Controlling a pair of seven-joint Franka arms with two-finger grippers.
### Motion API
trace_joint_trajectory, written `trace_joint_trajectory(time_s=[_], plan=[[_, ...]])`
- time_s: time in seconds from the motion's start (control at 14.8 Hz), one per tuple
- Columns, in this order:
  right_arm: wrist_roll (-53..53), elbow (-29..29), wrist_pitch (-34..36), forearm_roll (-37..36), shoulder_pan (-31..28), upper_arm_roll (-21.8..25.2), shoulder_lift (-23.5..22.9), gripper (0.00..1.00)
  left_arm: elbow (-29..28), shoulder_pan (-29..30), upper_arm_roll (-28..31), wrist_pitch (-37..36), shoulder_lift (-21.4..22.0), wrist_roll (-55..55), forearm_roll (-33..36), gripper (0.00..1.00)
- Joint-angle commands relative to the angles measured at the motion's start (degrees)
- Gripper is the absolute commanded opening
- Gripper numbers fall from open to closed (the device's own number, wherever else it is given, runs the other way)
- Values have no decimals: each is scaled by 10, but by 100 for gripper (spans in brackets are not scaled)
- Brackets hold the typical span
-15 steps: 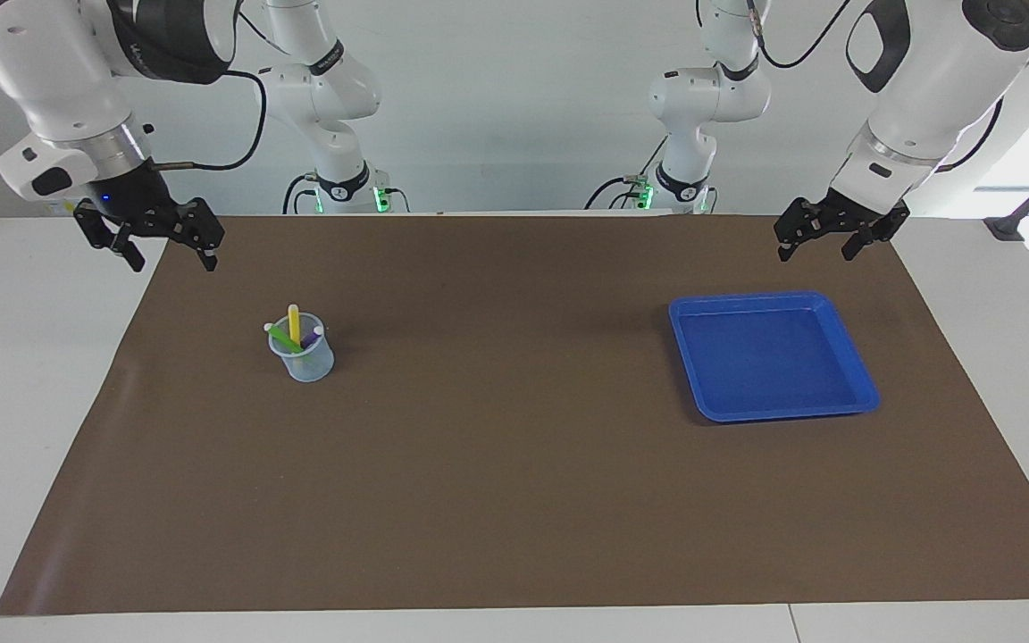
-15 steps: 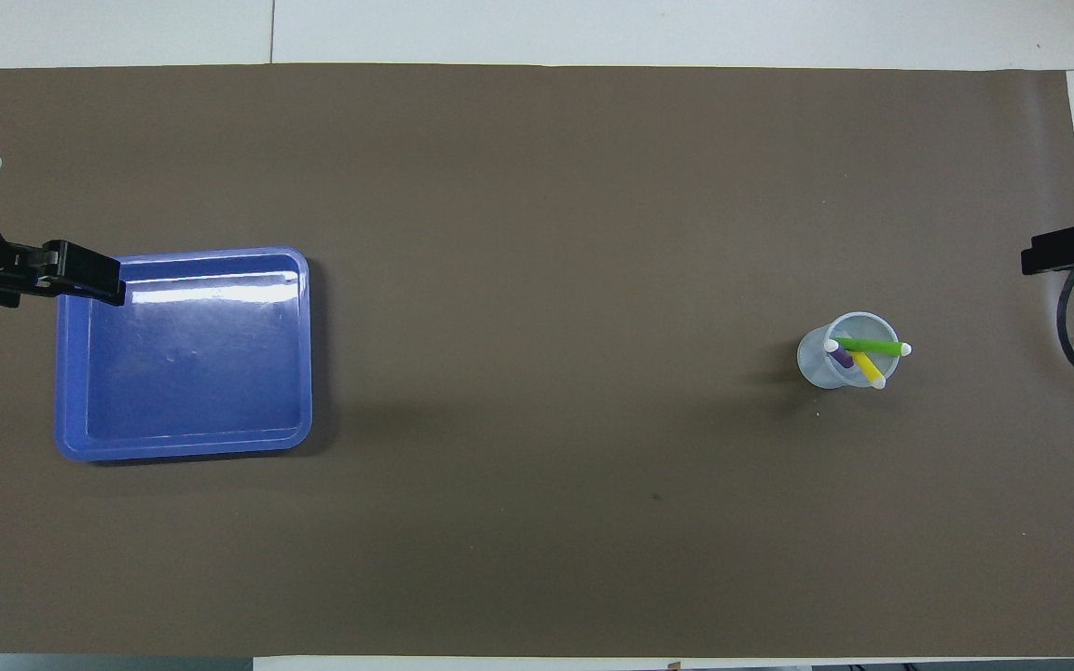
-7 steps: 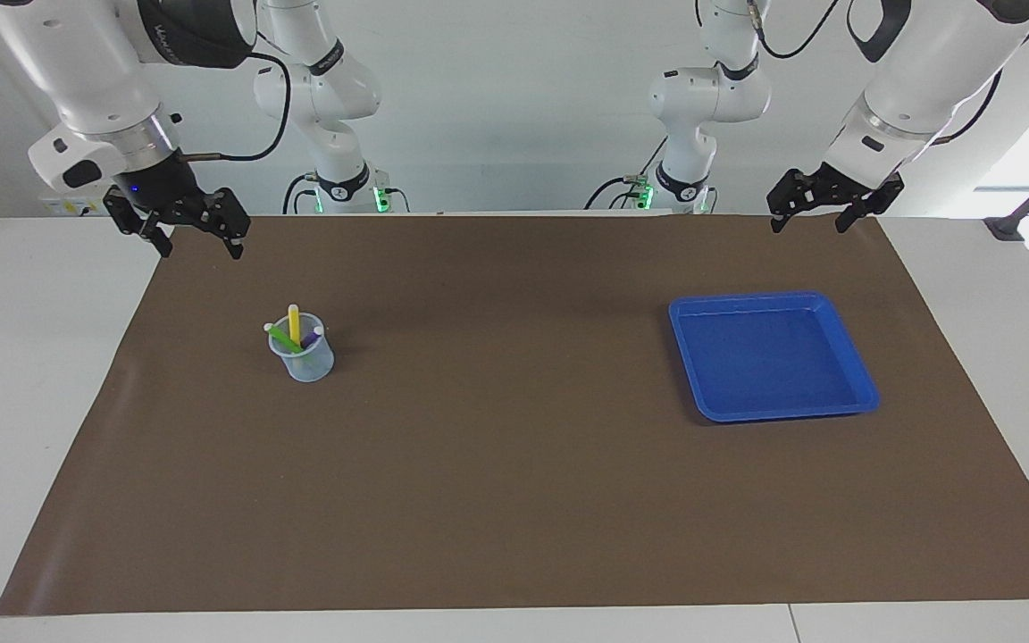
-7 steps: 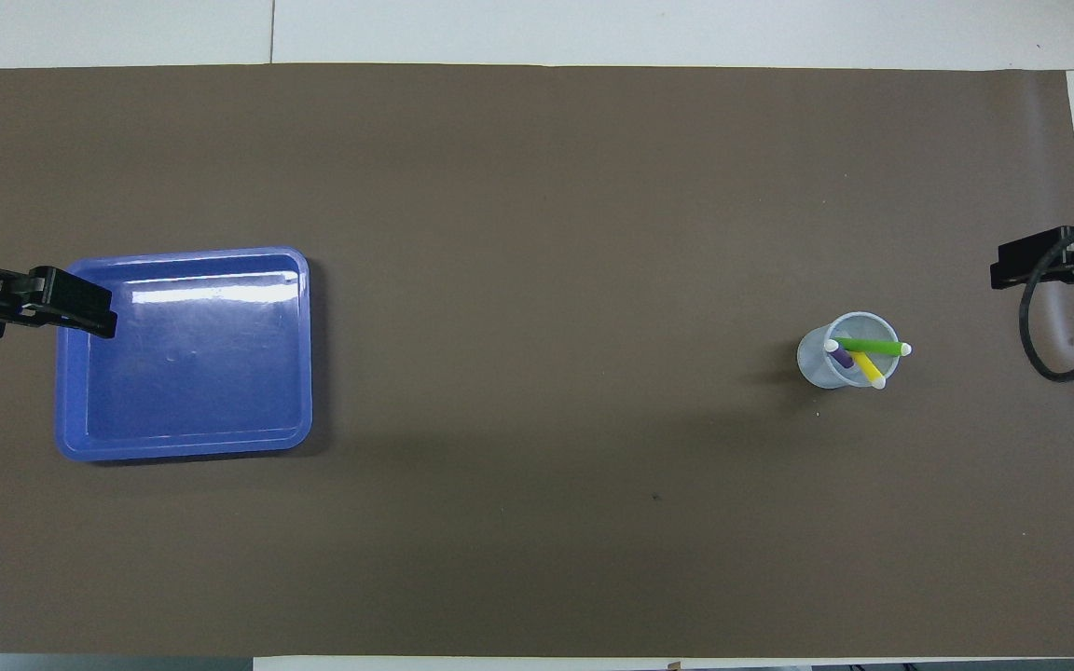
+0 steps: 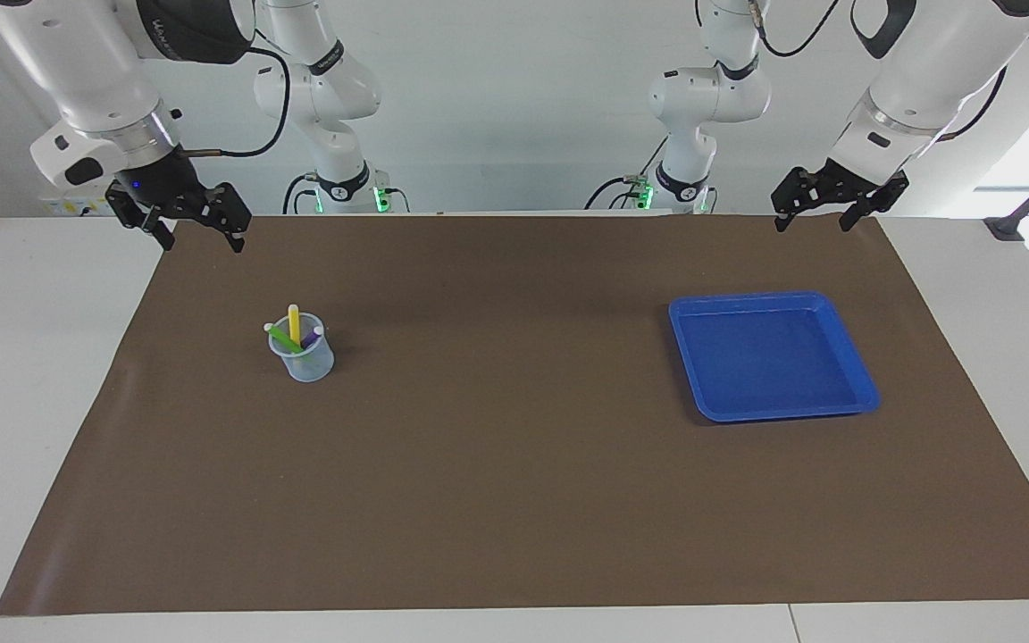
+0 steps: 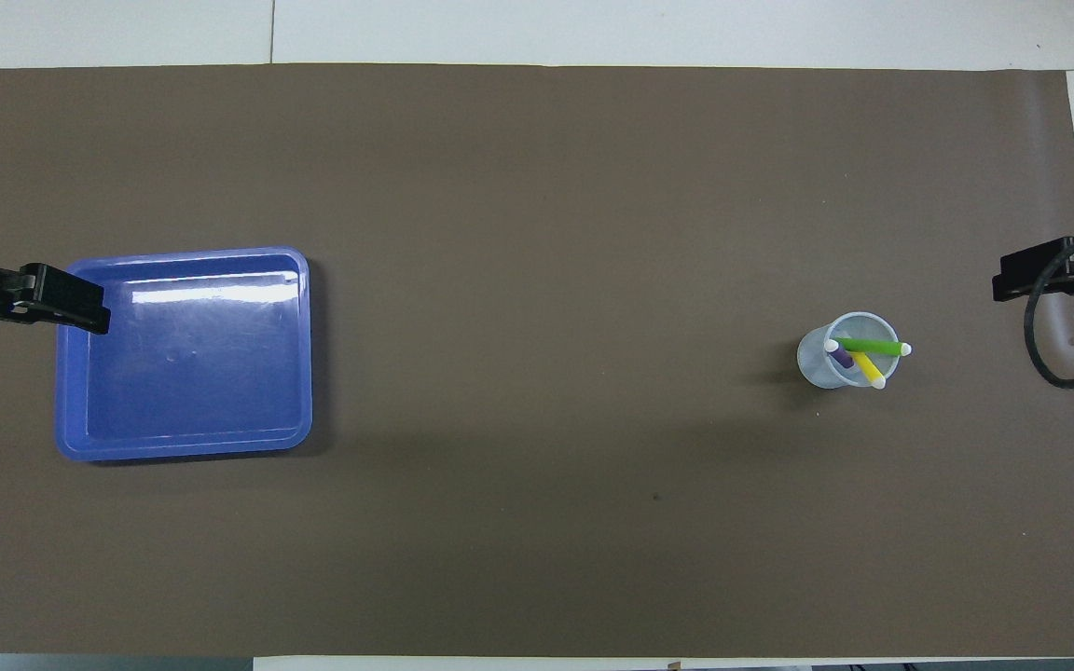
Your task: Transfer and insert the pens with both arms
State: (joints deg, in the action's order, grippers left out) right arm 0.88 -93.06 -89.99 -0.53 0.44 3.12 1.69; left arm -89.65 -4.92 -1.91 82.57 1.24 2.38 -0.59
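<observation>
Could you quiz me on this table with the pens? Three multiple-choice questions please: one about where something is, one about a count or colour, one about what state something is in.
1. Where are the three thin marker pens?
A. In the shallow square blue plastic tray
B. Standing in the small clear plastic cup
C. Loose on the brown mat

2. How many pens are there?
A. Two
B. Three
C. Five

3. What does the blue tray hold?
A. Nothing
B. A green pen
C. The cup

Answers:
1 B: the pens lean inside the clear cup toward the right arm's end of the table.
2 B: the purple pen, yellow pen and green pen show from overhead.
3 A: the tray shows only bare blue floor. The left pincer and right pincer are both open and hold nothing.
</observation>
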Motion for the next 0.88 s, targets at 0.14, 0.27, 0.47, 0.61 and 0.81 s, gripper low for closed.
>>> trace_joint_trajectory(time_s=[0.14,0.27,0.47,0.61,0.81], plan=[[4,-3,-2,18,-1,-2,6,100,-23,-1,3,18,17,5,-4,100],[3,-4,-1,17,-1,-3,7,100,-23,0,3,18,16,5,-4,100],[8,-5,-1,17,-1,-7,8,100,-23,0,4,24,17,5,-4,100],[9,-5,-1,17,-1,-7,8,100,-25,0,4,24,17,5,-4,100],[9,-6,-2,17,-1,-7,9,100,-26,0,4,24,17,5,-4,100]])
